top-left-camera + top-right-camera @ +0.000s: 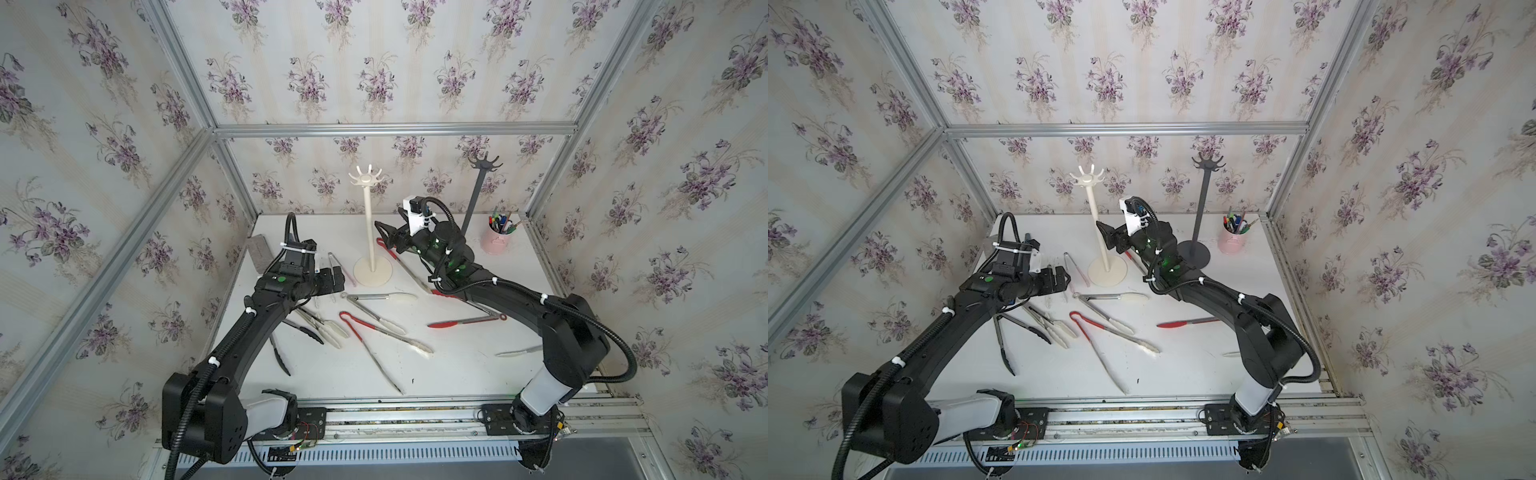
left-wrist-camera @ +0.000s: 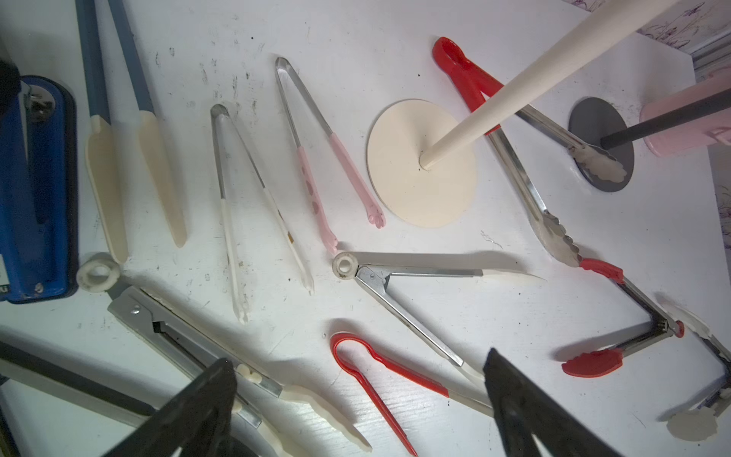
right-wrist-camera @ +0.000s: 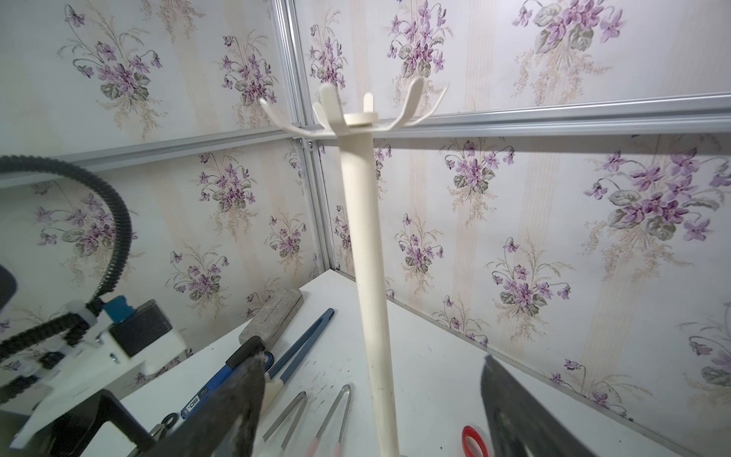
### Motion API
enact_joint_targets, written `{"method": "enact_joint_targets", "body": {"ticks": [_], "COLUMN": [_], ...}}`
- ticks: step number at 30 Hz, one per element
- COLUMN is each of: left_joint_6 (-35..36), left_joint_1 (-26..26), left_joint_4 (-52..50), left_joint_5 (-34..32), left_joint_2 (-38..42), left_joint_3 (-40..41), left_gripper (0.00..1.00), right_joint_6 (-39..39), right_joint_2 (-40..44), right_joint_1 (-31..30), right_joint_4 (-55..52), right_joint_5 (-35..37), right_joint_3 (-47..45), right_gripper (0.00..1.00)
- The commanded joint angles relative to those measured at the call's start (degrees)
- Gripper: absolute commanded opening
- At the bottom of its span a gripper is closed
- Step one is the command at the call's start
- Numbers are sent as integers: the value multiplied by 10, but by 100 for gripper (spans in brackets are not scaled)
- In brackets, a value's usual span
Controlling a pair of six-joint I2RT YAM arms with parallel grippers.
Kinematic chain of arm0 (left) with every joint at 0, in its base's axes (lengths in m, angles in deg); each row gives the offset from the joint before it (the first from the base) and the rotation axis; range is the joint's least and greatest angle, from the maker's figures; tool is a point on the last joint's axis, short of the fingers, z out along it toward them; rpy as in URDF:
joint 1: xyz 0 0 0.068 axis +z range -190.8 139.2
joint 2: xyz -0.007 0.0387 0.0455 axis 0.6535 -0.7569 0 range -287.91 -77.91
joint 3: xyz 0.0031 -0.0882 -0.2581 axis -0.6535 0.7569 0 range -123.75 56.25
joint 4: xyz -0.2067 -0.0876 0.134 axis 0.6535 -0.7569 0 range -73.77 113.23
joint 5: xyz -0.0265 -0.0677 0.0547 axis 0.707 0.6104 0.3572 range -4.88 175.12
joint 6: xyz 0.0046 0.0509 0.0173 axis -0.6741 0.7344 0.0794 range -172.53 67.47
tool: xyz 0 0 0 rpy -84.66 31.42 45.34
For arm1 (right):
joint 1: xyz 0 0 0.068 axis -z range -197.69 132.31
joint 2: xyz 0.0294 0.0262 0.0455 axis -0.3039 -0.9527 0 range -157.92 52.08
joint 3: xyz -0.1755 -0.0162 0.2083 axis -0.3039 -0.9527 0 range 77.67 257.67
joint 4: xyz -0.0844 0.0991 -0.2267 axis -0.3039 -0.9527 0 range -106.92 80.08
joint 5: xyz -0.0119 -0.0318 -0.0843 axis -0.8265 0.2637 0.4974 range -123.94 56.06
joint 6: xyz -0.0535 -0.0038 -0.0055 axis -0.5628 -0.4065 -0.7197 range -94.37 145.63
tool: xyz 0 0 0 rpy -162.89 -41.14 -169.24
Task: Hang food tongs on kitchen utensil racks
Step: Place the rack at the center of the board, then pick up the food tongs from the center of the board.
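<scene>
Gaping wide, left claw and right claw, both empty

Pale striped wallpaper with purple violet sprays, scuffed white table, cream utensil rack, dark grey utensil rack, pink pen cup, steel red-handled tongs, pink-tipped tongs, red-tipped tongs, blue-and-black stapler, black robot arms.

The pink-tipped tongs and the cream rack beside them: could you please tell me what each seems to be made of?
Pink-tipped tongs: the bare arms look like polished steel, shiny and reflective. The tips look like matte pink silicone or plastic, dull and perforated.
Cream rack: probably moulded plastic, possibly painted metal. It is evenly matte with no glint, so the look leaves it open.
</scene>
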Motion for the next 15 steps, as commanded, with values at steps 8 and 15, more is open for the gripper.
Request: {"method": "enact_joint_targets", "body": {"ticks": [8,15], "left_joint_6": [-26,-34], "left_joint_1": [0,0], "left_joint_4": [-8,-32], "left_joint_5": [0,-21], "left_joint_2": [-36,-75], "left_joint_3": [-22,-46], "left_gripper": [99,99], "right_joint_6": [60,67], "right_joint_2": [161,265], "right_joint_1": [27,35], "right_joint_4": [-164,-304], "right_joint_5": [-55,-39], "right_joint_3": [-68,-109], "right_gripper": [100,100]}}
